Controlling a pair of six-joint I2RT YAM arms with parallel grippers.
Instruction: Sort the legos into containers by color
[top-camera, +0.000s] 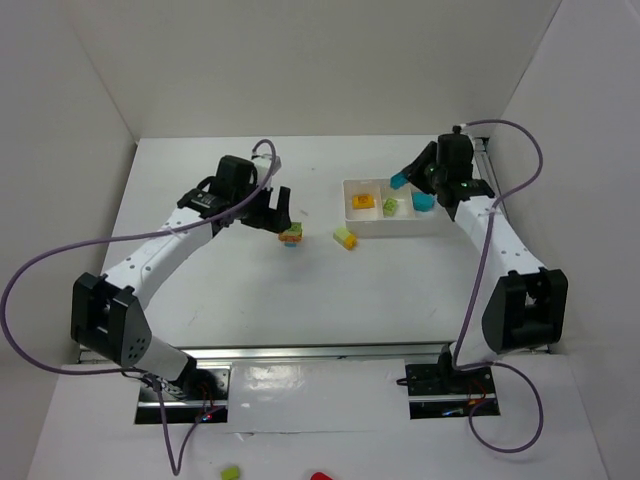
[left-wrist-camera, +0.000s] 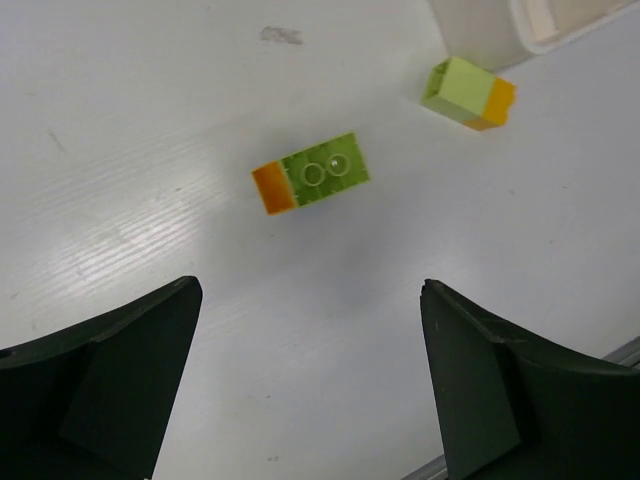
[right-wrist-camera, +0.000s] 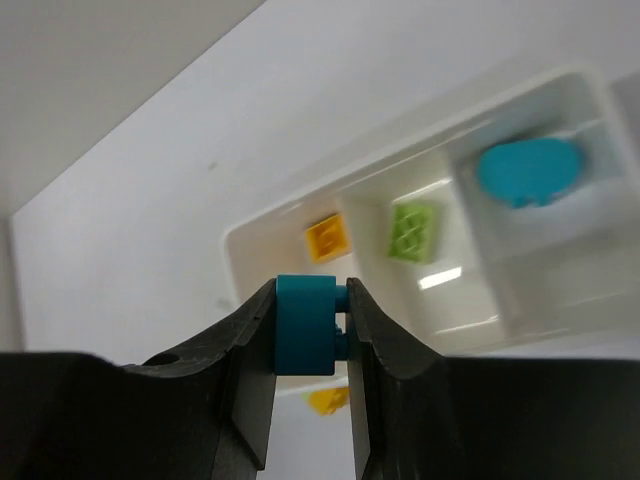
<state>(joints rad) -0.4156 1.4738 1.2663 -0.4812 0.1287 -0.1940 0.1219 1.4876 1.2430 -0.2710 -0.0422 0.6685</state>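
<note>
Blue brick (right-wrist-camera: 303, 340) sat clamped in the right gripper (right-wrist-camera: 310, 300) near the tray (top-camera: 400, 231), while the left gripper (left-wrist-camera: 310, 287) gaped over a green-orange brick (left-wrist-camera: 310, 175).

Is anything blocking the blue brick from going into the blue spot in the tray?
Nothing visible does. The right end effector holds the blue brick in the air by the white tray. The compartment holding another blue piece is open on top.

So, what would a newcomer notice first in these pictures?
The right gripper, up near the white tray, pinches a cyan brick. The tray already holds an orange piece, a green piece and a cyan piece, one per compartment. The left gripper hangs open above a green-and-orange brick on the table.
</note>
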